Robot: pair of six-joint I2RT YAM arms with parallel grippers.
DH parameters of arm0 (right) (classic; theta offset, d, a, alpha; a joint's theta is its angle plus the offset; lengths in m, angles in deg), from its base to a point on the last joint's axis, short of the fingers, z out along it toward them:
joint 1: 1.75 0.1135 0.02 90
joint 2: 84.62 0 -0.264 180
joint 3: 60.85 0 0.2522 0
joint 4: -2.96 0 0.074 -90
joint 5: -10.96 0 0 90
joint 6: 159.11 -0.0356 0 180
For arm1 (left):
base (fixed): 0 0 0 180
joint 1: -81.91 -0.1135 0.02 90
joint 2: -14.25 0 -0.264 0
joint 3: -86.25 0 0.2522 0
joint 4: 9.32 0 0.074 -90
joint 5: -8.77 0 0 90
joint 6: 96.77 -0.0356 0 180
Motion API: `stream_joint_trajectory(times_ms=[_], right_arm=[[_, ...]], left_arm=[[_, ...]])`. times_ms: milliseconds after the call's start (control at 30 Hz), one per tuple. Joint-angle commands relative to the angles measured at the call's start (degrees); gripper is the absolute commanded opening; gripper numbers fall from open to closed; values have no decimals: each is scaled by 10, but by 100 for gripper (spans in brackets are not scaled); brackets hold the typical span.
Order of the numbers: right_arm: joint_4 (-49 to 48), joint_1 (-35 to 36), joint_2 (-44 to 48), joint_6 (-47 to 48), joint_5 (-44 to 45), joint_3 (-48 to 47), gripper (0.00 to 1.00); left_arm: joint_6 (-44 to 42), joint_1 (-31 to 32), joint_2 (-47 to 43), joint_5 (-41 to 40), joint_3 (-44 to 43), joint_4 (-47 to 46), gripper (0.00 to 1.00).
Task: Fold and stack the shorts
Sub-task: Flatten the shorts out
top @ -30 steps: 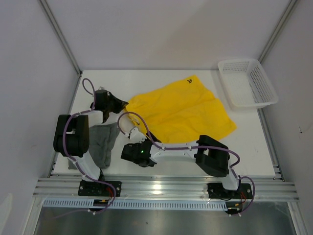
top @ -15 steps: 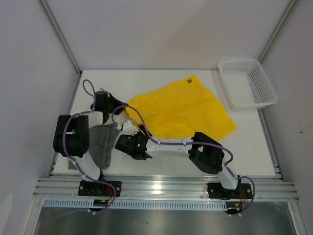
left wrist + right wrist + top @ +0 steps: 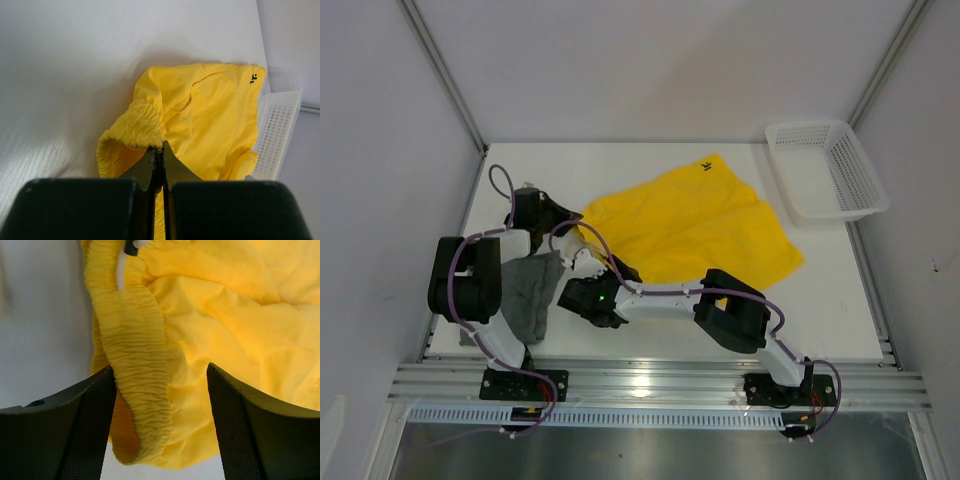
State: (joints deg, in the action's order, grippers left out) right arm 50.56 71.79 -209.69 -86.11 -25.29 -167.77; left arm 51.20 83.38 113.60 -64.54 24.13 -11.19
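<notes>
While the yellow shorts (image 3: 695,225) lie unfolded on the counter (image 3: 820,285), the left fingers (image 3: 146,172) pinch their waistband (image 3: 140,365) tight and the right fingers (image 3: 75,430) stand wide apart astride it, holding nothing. The grey shorts (image 3: 525,292) sit folded near the counter's left edge; the yellow pair's fold and the stacking seem still to do.

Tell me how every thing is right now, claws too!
yellow shorts: spread out, unfolded, waistband bunched.
grey shorts: folded.
basket: upright, empty.
left gripper: shut on the yellow shorts' waistband.
right gripper: open, straddling the waistband.
</notes>
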Motion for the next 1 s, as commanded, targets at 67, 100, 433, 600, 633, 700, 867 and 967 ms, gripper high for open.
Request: stream_joint_trajectory(times_ms=[67,100,433,600,633,700,867,967], right_arm=[[75,6,-1,-32,66,4,72],[84,7,-1,-38,72,7,72],[249,34,16,-173,53,33,67],[299,29,21,-251,86,75,63],[294,28,26,-258,92,86,61],[282,21,42,-258,94,113,60],[285,8,58,-262,106,141,52],[293,7,62,-275,107,156,51]], left_arm=[[2,1,-33,3,-1,-4,0],[2,1,-33,4,-3,-3,0],[-5,1,-25,-8,-17,5,0],[-11,1,-26,-22,-17,12,0],[-13,1,-26,-22,-18,12,0],[-19,1,-28,-24,-18,18,0],[-38,1,-35,-44,-26,40,0],[-48,-3,-33,-49,-41,56,0]])
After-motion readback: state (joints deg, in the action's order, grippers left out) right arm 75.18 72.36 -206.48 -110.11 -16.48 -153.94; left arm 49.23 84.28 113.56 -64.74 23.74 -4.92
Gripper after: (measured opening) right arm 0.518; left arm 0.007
